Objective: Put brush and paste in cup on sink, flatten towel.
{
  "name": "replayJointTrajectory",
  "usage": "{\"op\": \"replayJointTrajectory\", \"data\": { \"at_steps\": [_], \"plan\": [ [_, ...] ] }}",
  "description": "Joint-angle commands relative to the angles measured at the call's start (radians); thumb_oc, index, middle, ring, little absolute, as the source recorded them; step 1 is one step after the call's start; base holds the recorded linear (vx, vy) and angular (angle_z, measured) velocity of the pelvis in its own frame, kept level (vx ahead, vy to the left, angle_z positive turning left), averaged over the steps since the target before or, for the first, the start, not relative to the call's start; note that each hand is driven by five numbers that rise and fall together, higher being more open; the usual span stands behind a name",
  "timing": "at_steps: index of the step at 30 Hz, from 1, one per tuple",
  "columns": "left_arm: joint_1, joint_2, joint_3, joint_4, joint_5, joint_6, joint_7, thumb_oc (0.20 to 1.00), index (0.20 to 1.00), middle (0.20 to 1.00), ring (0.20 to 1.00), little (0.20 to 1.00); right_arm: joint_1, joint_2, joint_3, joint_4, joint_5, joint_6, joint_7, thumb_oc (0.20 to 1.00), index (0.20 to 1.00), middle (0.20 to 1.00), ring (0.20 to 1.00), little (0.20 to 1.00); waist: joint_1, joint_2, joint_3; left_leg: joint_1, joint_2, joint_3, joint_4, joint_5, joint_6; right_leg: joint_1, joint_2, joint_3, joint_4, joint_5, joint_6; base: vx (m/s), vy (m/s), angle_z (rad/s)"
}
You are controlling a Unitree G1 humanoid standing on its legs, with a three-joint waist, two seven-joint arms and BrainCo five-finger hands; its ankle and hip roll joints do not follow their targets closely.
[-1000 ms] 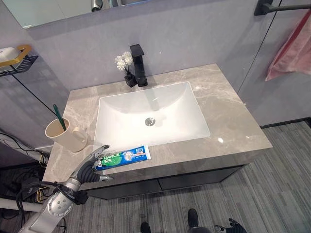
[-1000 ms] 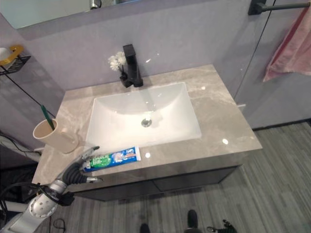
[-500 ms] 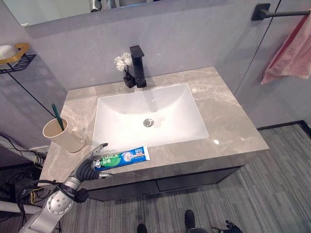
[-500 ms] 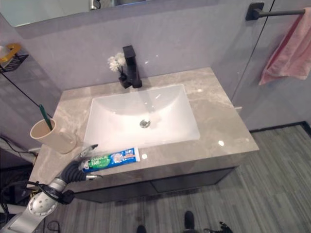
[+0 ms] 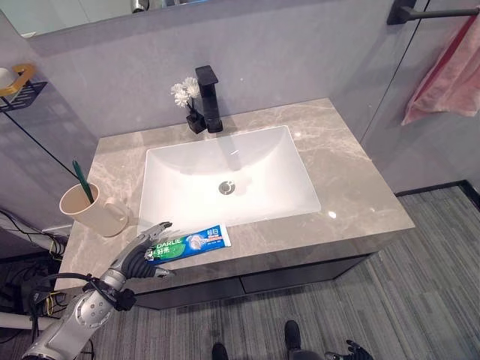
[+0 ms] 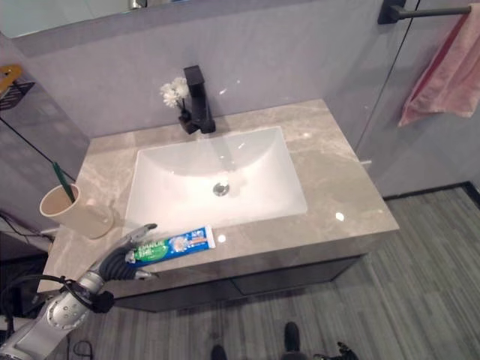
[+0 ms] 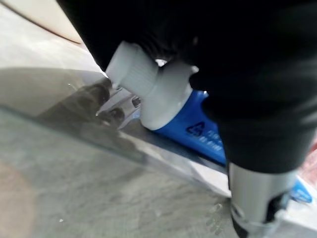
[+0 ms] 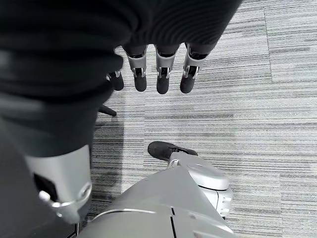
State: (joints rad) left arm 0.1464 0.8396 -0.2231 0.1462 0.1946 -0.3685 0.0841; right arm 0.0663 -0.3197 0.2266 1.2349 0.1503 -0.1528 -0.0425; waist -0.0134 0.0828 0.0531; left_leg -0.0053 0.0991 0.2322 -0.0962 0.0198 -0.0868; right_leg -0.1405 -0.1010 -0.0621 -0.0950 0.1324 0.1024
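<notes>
Toothpaste tube (image 5: 188, 243), blue and green with a white cap, lies flat on the front edge of the grey marble desk (image 5: 352, 187), just in front of the white sink basin (image 5: 229, 180). Our left hand (image 5: 144, 252) sits at the tube's cap end, fingers and thumb spread on either side of it. In the left wrist view the white cap (image 7: 143, 91) shows close against the palm, with dark fingertips (image 7: 101, 94) resting on the desk beyond it. We judge the hand is loosely cupped round the cap end, not yet closed on it.

Compared with a second ago, the hand has barely moved; it has stayed at the cap while the camera shifted, and the tube lies where it was. So the grasp seems to be stalling or settling, and the paste has yet to be lifted.

The beige cup (image 5: 93, 212) stands at the desk's left, near the hand, with a green toothbrush (image 5: 82, 180) already upright in it. A pink towel (image 5: 448, 71) hangs bunched from a black rail at upper right, not yet flattened. Our right hand (image 8: 158, 69) hangs over the striped floor, fingers relaxed and empty.
</notes>
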Motion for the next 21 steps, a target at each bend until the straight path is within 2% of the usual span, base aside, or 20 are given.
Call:
{"op": "replayJointTrajectory", "data": {
  "at_steps": [1,2,3,12,13,14,16,21],
  "plan": [
    [-0.041,0.065,-0.037,0.022,0.063,-0.026,0.003,0.705,0.705,0.705,0.705,0.705,-0.031,0.011,0.031,-0.002,-0.007,-0.020,-0.021,1.000,1.000,1.000,1.000,1.000,-0.008,-0.044,0.029,0.007,0.017,-0.033,0.009,0.041,-0.026,0.037,-0.069,0.022,0.008,0.022,0.097,0.00,0.000,0.00],
    [-0.046,0.067,-0.046,0.025,0.071,-0.027,0.001,0.583,0.583,0.583,0.583,0.583,-0.031,0.011,0.029,0.000,-0.005,-0.021,-0.023,1.000,1.000,1.000,1.000,1.000,-0.009,-0.044,0.028,0.007,0.017,-0.033,0.009,0.041,-0.026,0.038,-0.068,0.022,0.008,0.023,0.097,0.00,0.000,0.00],
    [-0.051,0.064,-0.057,0.034,0.079,-0.028,0.004,0.564,0.564,0.564,0.564,0.564,-0.031,0.012,0.028,0.004,-0.006,-0.020,-0.025,1.000,1.000,1.000,1.000,1.000,-0.009,-0.043,0.027,0.006,0.018,-0.034,0.009,0.042,-0.027,0.038,-0.069,0.022,0.008,0.023,0.097,0.00,0.000,0.00],
    [-0.079,0.048,-0.099,0.069,0.094,-0.025,0.010,0.492,0.492,0.492,0.492,0.492,-0.024,0.018,0.012,0.019,0.009,-0.019,-0.031,1.000,1.000,1.000,1.000,1.000,-0.016,-0.045,0.008,0.013,0.020,-0.040,0.009,0.042,-0.028,0.053,-0.068,0.014,0.008,0.020,0.095,0.00,0.000,0.00],
    [-0.074,0.032,-0.095,0.072,0.062,-0.019,0.002,0.489,0.489,0.489,0.489,0.489,-0.019,0.023,0.006,0.033,0.011,-0.017,-0.032,1.000,1.000,1.000,1.000,1.000,-0.016,-0.047,0.002,0.018,0.021,-0.041,0.009,0.041,-0.027,0.059,-0.068,0.012,0.008,0.019,0.094,0.00,0.000,0.00],
    [-0.069,0.021,-0.089,0.078,0.037,-0.012,-0.005,0.529,0.529,0.529,0.529,0.529,-0.016,0.024,0.002,0.042,0.012,-0.015,-0.030,1.000,1.000,1.000,1.000,1.000,-0.016,-0.048,-0.002,0.020,0.021,-0.043,0.009,0.042,-0.027,0.062,-0.068,0.011,0.008,0.018,0.093,0.00,0.000,0.00],
    [-0.066,0.018,-0.089,0.082,0.023,-0.007,-0.015,1.000,1.000,1.000,1.000,1.000,-0.015,0.024,-0.001,0.045,0.013,-0.013,-0.030,1.000,1.000,1.000,1.000,1.000,-0.018,-0.048,-0.004,0.021,0.021,-0.045,0.009,0.041,-0.027,0.065,-0.068,0.010,0.008,0.018,0.093,0.00,0.000,0.00],
    [-0.059,-0.020,-0.072,0.102,-0.030,0.016,-0.029,1.000,1.000,1.000,1.000,1.000,-0.011,0.028,-0.011,0.069,0.017,-0.002,-0.024,1.000,1.000,1.000,1.000,1.000,-0.016,-0.054,-0.017,0.024,0.023,-0.048,0.009,0.043,-0.026,0.070,-0.067,0.008,0.008,0.018,0.089,0.00,0.000,0.00]
  ]
}}
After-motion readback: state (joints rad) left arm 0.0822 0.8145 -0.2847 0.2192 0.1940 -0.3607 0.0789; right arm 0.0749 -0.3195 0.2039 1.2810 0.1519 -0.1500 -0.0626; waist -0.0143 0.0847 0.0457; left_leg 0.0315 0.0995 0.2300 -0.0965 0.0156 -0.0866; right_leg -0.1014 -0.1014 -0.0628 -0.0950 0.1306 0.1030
